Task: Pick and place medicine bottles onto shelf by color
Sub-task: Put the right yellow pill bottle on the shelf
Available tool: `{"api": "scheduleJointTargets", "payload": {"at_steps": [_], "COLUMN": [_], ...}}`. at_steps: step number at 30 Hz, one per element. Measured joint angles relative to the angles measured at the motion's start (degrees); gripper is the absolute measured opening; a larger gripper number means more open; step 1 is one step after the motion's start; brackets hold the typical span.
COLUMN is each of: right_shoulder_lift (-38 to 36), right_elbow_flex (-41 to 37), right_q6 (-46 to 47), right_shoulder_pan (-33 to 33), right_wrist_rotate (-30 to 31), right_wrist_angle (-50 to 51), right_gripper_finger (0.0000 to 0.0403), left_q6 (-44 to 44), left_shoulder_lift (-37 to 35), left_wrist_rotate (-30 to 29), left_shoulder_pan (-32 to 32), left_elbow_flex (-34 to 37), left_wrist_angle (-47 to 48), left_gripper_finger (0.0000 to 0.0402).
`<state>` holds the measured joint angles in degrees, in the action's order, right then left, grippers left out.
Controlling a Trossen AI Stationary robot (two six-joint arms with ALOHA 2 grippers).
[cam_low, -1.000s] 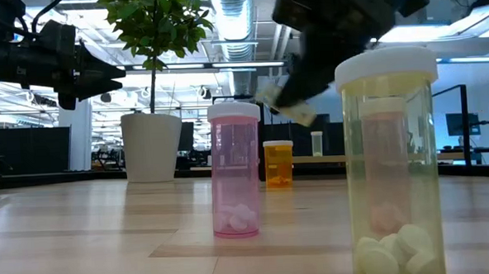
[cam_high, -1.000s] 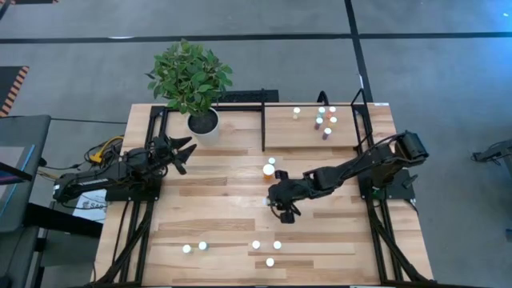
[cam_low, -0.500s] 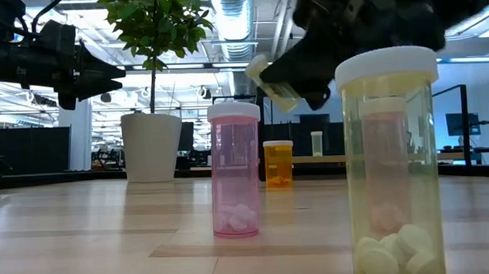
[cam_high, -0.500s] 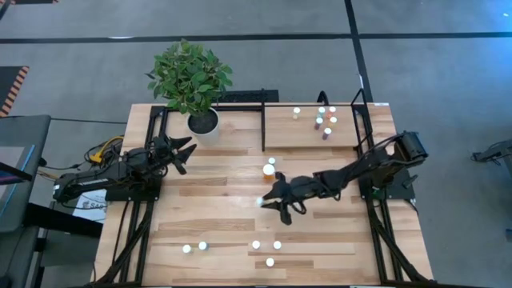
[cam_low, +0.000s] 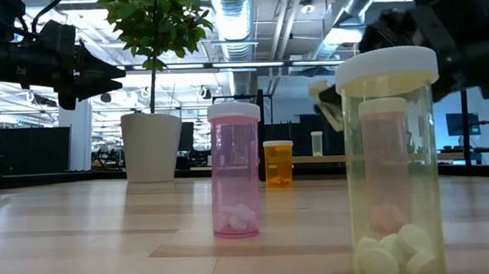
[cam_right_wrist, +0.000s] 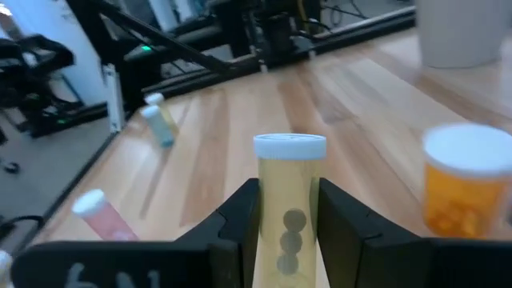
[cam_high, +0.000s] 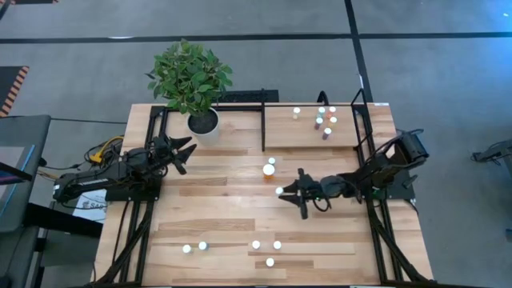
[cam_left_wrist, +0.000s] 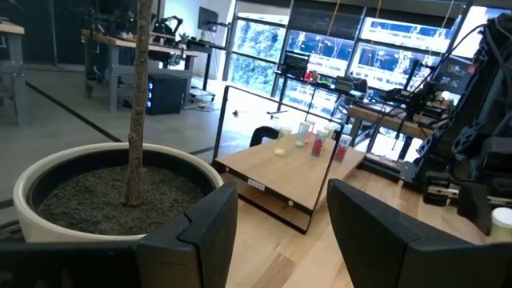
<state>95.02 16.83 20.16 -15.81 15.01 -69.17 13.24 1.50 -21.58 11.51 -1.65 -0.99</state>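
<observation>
Since before, our right gripper (cam_high: 282, 191) has pulled back rightward, its fingers pinching a yellowish medicine bottle (cam_right_wrist: 289, 206). Our left gripper (cam_high: 187, 149) waits half-spread beside the white plant pot (cam_high: 203, 123).

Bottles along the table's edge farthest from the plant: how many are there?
5 bottles: a left pair and a middle trio. None seems hidden from above.

bottles (cam_high: 270, 170): 14 (white caps, from above) | shelf (cam_high: 309, 128): 1 | plant (cam_high: 189, 75): 1 | arms: 2
</observation>
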Motion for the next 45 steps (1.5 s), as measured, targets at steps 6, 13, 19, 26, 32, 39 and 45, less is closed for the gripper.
{"api": "scheduleJointTargets", "payload": {"at_steps": [6, 13, 19, 26, 32, 39, 45], "right_shoulder_lift": [0.00, 0.00, 0.00, 0.00, 0.00, 0.00, 0.92], "right_elbow_flex": [-3.60, -5.74, -6.22, -6.20, -6.20, -5.97, -4.98], "right_q6": [1.56, 2.49, 3.04, 3.41, 3.82, 3.85, 3.58], "right_shoulder_pan": [-2.75, -5.06, -5.21, -5.19, -5.05, -4.88, -4.69], "right_wrist_rotate": [5.34, 10.95, 12.15, 13.57, 13.57, 13.59, 14.30], "right_wrist_angle": [-0.03, 0.09, 1.96, 3.99, 6.43, 8.21, 8.81], "right_gripper_finger": [0.0119, 0.0119, 0.0119, 0.0119, 0.0119, 0.0119, 0.0119], "left_q6": [0.02, 0.02, 0.02, 0.02, 0.01, 0.01, 0.02], "left_shoulder_lift": [0.00, 0.00, 0.00, 0.00, 0.00, 0.00, 0.00], "left_wrist_rotate": [0.02, 0.00, 0.00, 0.00, 0.02, 0.02, 0.02], "left_shoulder_pan": [0.00, 0.00, 0.00, -0.01, 0.00, 0.00, -0.01], "left_elbow_flex": [0.00, 0.00, 0.01, 0.00, 0.00, 0.01, 0.01], "left_wrist_angle": [0.00, 0.00, 0.00, 0.00, 0.00, 0.00, 0.00], "left_gripper_finger": [0.0181, 0.0181, 0.0181, 0.0181, 0.0181, 0.0181, 0.0181]}}
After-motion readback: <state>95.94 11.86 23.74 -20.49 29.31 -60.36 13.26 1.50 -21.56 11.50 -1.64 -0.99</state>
